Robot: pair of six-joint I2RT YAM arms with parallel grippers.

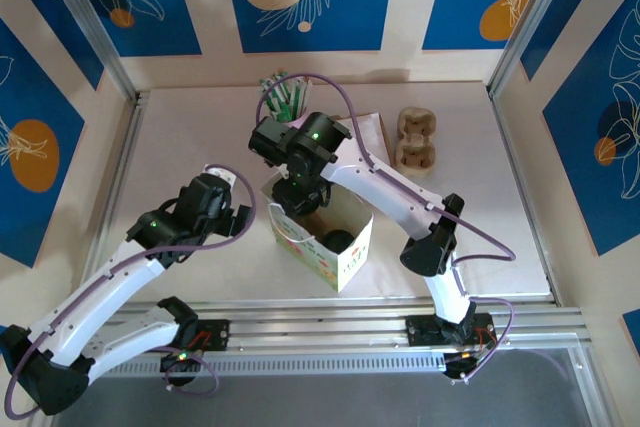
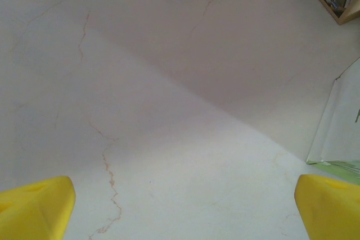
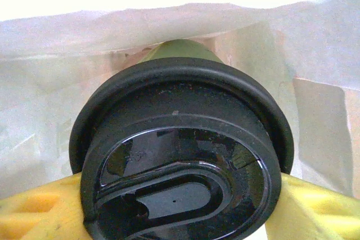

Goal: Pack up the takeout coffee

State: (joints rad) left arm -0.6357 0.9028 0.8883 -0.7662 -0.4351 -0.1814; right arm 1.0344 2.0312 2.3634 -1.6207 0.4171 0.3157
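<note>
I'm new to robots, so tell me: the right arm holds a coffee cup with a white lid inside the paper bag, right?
Not quite: the lid is black, not white. The right wrist view shows it, with the right gripper holding the cup inside the paper bag.

The top camera looks steeply down from high over the near edge, taking in the whole worktop and the paper bag. The left wrist camera looks down at a slant from well above bare worktop, with the bag's side at the right edge. The right wrist camera points into that bag, very close to the coffee cup and its lid.
</note>
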